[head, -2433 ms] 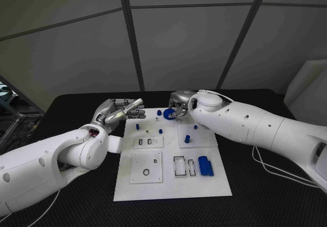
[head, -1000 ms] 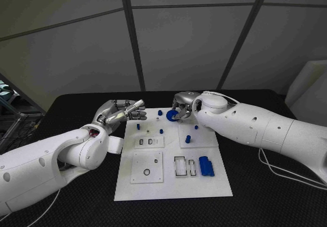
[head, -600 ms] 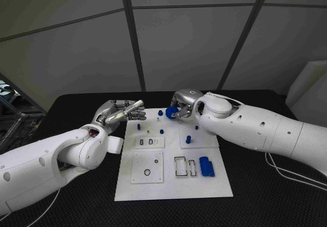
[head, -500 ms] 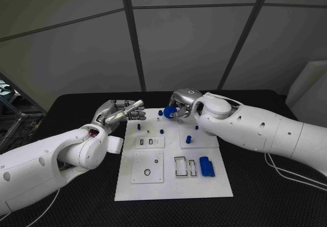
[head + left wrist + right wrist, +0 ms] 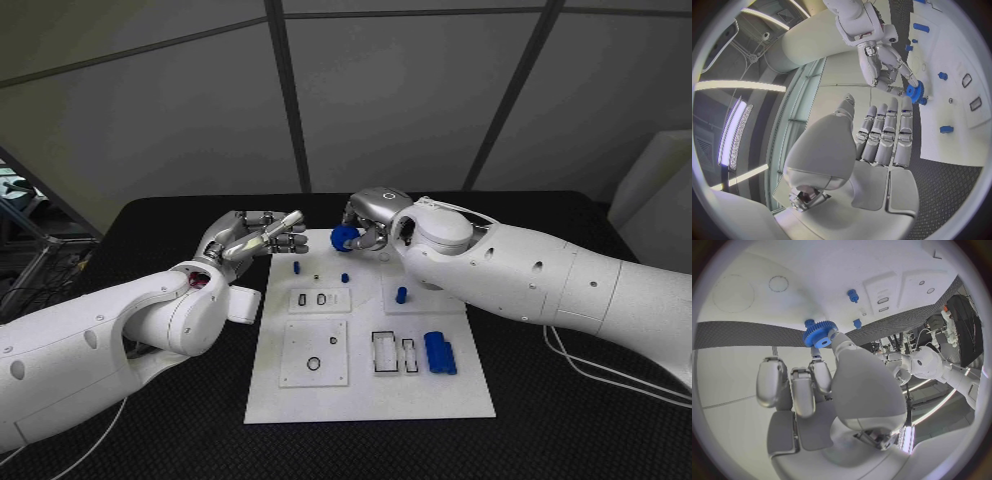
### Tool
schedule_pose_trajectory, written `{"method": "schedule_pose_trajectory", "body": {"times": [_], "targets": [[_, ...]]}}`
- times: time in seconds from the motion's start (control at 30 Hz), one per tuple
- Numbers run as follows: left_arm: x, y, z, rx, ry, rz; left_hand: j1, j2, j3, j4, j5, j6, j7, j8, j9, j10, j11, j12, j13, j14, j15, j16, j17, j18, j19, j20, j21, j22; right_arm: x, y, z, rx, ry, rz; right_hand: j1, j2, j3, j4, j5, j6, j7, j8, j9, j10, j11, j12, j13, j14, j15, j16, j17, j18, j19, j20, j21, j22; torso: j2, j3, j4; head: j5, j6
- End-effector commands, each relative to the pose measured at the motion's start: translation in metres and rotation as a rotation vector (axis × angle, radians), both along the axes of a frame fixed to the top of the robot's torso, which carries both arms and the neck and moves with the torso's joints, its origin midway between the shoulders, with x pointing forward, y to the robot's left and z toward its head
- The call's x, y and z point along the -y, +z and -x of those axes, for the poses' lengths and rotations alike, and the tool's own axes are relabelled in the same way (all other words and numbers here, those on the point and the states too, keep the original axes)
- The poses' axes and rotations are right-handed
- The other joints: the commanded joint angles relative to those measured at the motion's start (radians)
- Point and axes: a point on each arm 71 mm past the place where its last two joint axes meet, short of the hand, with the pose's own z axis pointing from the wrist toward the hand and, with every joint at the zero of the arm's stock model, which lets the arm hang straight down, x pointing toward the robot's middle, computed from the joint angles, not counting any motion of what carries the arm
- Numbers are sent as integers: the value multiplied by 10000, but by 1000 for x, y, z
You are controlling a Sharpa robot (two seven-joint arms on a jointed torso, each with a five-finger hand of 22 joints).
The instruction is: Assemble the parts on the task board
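My right hand (image 5: pixel 368 222) pinched a blue gear (image 5: pixel 343 238) in its fingertips, above the white board's (image 5: pixel 371 392) far edge. My left hand (image 5: pixel 257 236) hovered beside it, fingers extended, holding nothing.

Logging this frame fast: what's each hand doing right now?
Left hand: holds nothing, fingers apart, open.
Right hand: pinching the blue gear at its fingertips.

My right hand (image 5: pixel 372 222) holds the gear (image 5: pixel 343 237) over the task board's (image 5: pixel 369 390) upper edge, centre frame; my left hand (image 5: pixel 257 236) hangs left of it.
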Motion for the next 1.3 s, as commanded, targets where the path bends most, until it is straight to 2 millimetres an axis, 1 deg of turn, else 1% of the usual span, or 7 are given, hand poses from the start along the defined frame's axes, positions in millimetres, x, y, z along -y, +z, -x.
{"method": "schedule_pose_trajectory", "body": {"times": [0.03, 0.2, 0.4, 0.83, 1.03, 1.2, 1.3], "targets": [[1, 2, 0, 104, -65, 49, 48, 85, 10, -62, -50, -27, 21, -58, -12, -58, 31, -67, 9, -50, 52, -33, 12, 119, 34, 39, -33, -11, -5, -2, 0, -208, 123, 63, 16, 32, 76, -9, 44, 58, -21, 20, 9, 38, 1, 46, 153, 889, -74, 52, 1853, -148, 53, -6, 41, -1, 18, 5, -10, 9, -11], [2, 2, -1, 120, -83, 64, 48, 85, 10, -62, -50, -27, 21, -58, -12, -58, 31, -67, 9, -50, 52, -33, 12, 119, 34, 39, -33, -11, -10, -7, -1, -441, 189, 141, 13, 35, 82, -7, 43, 61, -20, 20, 8, 37, 1, 42, 149, 885, -75, 46, 1838, -146, 47, -7, 36, -10, 7, 8, 4, 53, -46], [2, 2, -1, 123, -77, 62, 48, 85, 10, -62, -50, -27, 21, -58, -12, -58, 31, -67, 9, -50, 52, -33, 12, 119, 34, 39, -33, -11, -13, -16, 0, -726, 262, 364, 9, 35, 87, -5, 43, 62, -20, 18, 7, 35, 1, 38, 146, 885, -75, 45, 1836, -144, 40, -7, 31, -21, 4, 13, -20, 102, -66], [3, 2, -1, 113, -101, 69, 60, 97, 5, -76, -48, -19, 11, -53, -8, -52, 26, -64, 12, -56, 53, -43, 21, 119, 29, 42, -37, -15, -12, -25, -6, -943, 69, 607, -62, 0, 108, 23, 8, 4, -1, -33, -17, 0, 16, -20, 100, 877, -69, 30, 1803, -134, 9, -10, 4, -69, 11, 18, -20, 113, -82], [3, 2, -1, 106, -102, 68, 60, 97, 5, -76, -48, -19, 11, -53, -8, -52, 26, -64, 12, -56, 53, -43, 21, 119, 29, 42, -37, -15, -12, -24, -9, -806, -34, 414, -159, -102, 182, 46, -218, -578, 108, -371, -161, -112, 113, -178, -21, 874, 5, 27, 1802, -128, -27, 37, -30, -116, 14, 20, -34, 124, -75], [4, 2, -1, 95, -110, 67, 60, 97, 5, -76, -48, -19, 11, -53, -8, -52, 26, -64, 12, -56, 53, -43, 21, 119, 29, 42, -37, -15, -12, -25, -9, -953, 0, 354, -264, -170, 177, 103, -317, -791, 141, -416, -192, -171, 152, -254, -84, 875, 44, 29, 1810, -120, -51, 78, -52, -147, 10, 19, -24, 115, -89], [3, 2, -1, 85, -100, 59, 60, 97, 5, -76, -48, -19, 11, -53, -8, -52, 26, -64, 12, -56, 53, -43, 21, 119, 29, 42, -37, -15, -13, -26, -9, -1145, 88, 332, -519, -212, 98, 277, -328, -859, 152, -393, -188, -182, 171, -259, -89, 876, 66, 33, 1820, -117, -61, 105, -62, -157, 10, 18, -28, 115, -95]]}}
